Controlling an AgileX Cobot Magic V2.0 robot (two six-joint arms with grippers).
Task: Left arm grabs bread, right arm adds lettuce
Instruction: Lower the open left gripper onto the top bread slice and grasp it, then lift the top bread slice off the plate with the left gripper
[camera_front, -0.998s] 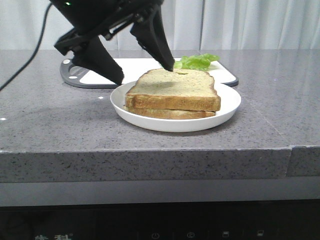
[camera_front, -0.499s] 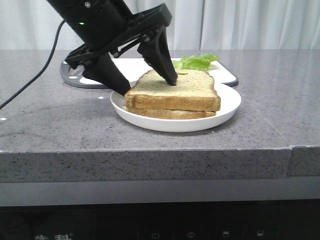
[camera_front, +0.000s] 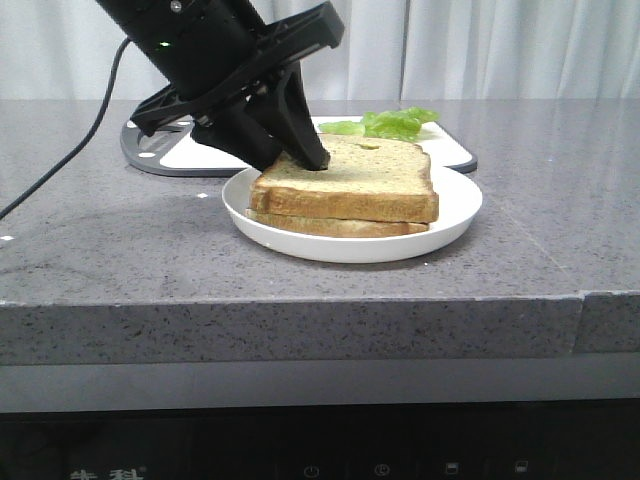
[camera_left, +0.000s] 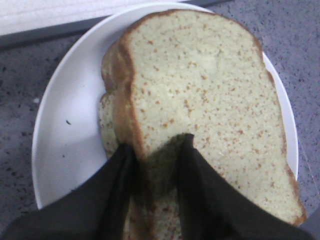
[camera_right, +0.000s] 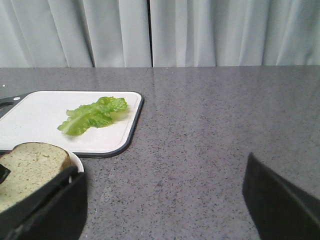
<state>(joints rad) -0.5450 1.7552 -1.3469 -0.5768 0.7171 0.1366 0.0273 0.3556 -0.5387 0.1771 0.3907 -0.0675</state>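
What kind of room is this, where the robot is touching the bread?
Probably a kitchen, or a pretend one made for robot practice. There is a grey speckled stone counter, bread on a white plate, lettuce on a cutting board, and curtains behind.

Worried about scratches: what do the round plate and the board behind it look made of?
The round white plate looks like glazed ceramic, smooth and softly shiny, though melamine is possible. The white cutting board with a dark rim looks like matte plastic.
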